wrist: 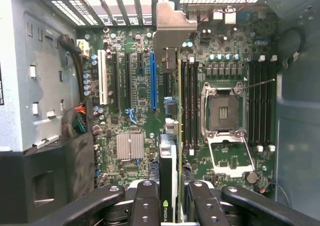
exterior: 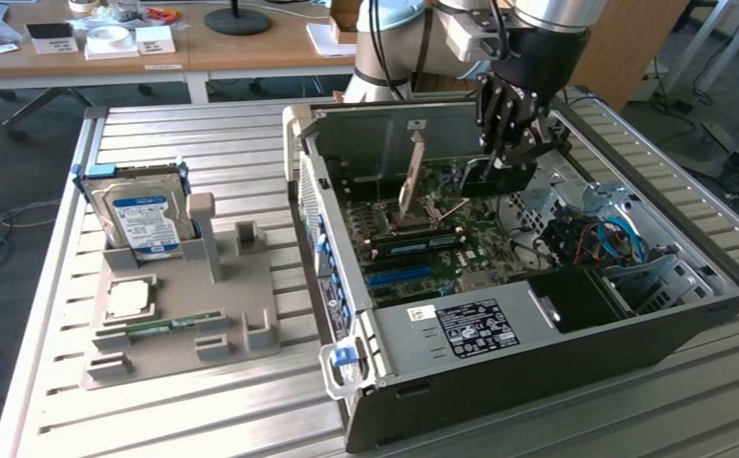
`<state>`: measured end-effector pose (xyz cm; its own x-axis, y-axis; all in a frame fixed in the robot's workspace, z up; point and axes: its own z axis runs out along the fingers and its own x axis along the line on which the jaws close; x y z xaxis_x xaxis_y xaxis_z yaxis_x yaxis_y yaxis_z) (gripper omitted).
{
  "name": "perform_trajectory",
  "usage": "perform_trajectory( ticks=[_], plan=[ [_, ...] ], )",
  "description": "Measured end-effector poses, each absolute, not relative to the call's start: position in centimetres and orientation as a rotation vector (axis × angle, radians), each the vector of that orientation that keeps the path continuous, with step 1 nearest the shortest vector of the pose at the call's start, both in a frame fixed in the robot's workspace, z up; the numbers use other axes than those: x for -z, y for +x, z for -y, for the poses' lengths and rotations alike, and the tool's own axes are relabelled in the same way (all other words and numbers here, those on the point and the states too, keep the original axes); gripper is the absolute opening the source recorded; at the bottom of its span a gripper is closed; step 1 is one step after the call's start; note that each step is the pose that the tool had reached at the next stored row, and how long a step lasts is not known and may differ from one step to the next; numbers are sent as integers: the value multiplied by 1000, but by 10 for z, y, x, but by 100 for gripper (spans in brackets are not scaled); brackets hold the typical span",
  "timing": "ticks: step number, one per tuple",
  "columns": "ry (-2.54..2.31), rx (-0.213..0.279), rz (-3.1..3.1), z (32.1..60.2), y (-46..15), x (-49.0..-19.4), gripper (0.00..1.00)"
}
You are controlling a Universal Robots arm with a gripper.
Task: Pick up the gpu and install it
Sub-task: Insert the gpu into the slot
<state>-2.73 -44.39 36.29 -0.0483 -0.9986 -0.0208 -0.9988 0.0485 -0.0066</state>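
Gpu (wrist: 168,158) gripped by closed end effector (wrist: 174,206), held on edge over motherboard (wrist: 142,93) inside open computer case (exterior: 674,315); hard drive (exterior: 144,215) seen in holder (exterior: 216,305) on tabletop (exterior: 216,134), exterior view's left.

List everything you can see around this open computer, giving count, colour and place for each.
open metal computer case: one, grey, on the table, exterior view's right
printed motherboard: one, green, inside the case
thin flat gpu card: one, black, edge-on over the motherboard
metal hard drive with blue label: one, silver, upright in the tray
moulded parts tray: one, grey, exterior view's left
small memory stick: one, green, lying in the tray
slatted metal table: one, silver, under everything
robot gripper: one, black, closed on the gpu card
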Motion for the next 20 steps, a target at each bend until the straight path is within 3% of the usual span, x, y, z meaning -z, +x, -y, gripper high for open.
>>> perform_trajectory(
  ticks=[20],
  plan=[
    [-2153, -14, -2260, 444, -36, -352, 27]
  ],
)
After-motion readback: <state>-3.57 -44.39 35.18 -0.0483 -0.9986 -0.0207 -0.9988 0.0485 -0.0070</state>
